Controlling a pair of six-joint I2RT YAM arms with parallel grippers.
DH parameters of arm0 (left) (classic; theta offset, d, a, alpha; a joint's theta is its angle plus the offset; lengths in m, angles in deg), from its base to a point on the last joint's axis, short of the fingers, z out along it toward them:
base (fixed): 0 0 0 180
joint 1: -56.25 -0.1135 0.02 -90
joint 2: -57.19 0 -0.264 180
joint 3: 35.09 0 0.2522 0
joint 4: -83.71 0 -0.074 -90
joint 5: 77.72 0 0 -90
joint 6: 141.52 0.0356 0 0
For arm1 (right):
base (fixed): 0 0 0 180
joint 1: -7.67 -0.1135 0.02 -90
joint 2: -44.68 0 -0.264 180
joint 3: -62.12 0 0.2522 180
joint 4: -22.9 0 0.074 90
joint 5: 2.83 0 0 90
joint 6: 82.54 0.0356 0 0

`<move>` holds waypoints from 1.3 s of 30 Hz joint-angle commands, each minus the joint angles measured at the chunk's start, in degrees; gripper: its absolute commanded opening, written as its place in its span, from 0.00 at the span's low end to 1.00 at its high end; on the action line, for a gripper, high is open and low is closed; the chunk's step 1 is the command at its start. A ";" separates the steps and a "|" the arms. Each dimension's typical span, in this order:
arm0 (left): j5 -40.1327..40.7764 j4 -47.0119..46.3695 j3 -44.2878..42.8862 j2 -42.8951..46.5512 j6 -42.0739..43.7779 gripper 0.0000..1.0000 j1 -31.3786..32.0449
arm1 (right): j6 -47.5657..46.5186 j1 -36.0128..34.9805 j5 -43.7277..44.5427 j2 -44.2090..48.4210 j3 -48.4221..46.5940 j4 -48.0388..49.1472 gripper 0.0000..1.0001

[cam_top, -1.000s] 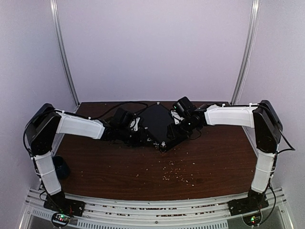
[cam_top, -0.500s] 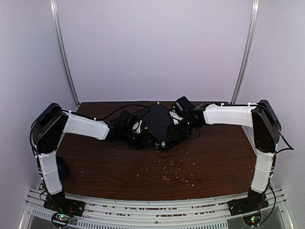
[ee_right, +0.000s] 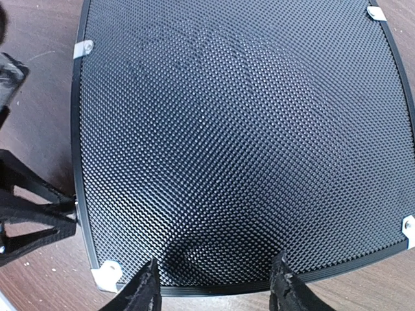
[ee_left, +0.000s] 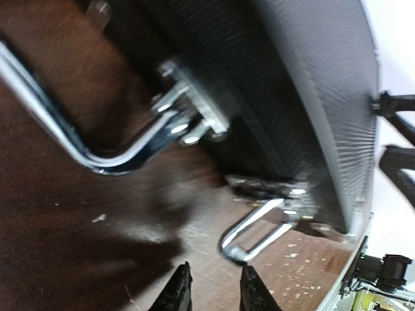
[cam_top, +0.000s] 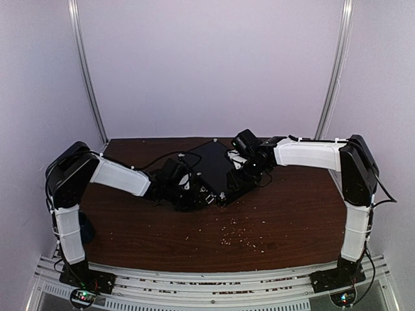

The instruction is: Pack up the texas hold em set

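Note:
The texas hold em set is a black textured case (cam_top: 216,167), lid shut, at the back middle of the table; chips, cards, buttons and dice are hidden. My left gripper (cam_top: 196,194) is at the case's near left side. In the left wrist view its fingers (ee_left: 214,293) stand slightly apart and empty, just below a chrome latch loop (ee_left: 256,234), with the chrome handle (ee_left: 97,155) to the left. My right gripper (cam_top: 242,172) hangs over the case's right edge. In the right wrist view it is wide open (ee_right: 217,289) over the lid (ee_right: 240,123), holding nothing.
A dark blue mug (cam_top: 83,228) stands at the table's left edge behind the left arm. Small pale crumbs (cam_top: 237,232) are scattered on the brown table in front of the case. Purple walls close in the back and sides.
My left gripper has moved right and nearer along the case's front side, towards the latch. The right gripper has shifted slightly left over the lid. The case has barely moved.

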 commanded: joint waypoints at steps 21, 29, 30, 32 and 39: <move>5.48 -4.93 2.57 3.70 -2.77 0.31 0.46 | -0.33 0.61 2.59 4.30 -4.48 -0.66 0.57; 3.43 -6.74 -1.22 -0.93 -3.62 0.33 0.46 | -0.23 5.32 2.92 2.04 -7.41 -1.73 0.66; 3.53 -6.75 -1.23 -1.11 -3.71 0.33 0.46 | -0.31 6.03 2.08 1.50 -7.82 -1.99 0.67; 3.70 -7.05 -1.13 -1.45 -3.97 0.32 0.46 | -1.02 6.96 0.56 0.45 -8.40 -2.37 0.68; 3.19 -10.06 -1.39 -3.55 -6.46 0.25 0.49 | -4.24 6.32 -6.50 0.26 -8.35 -2.50 0.65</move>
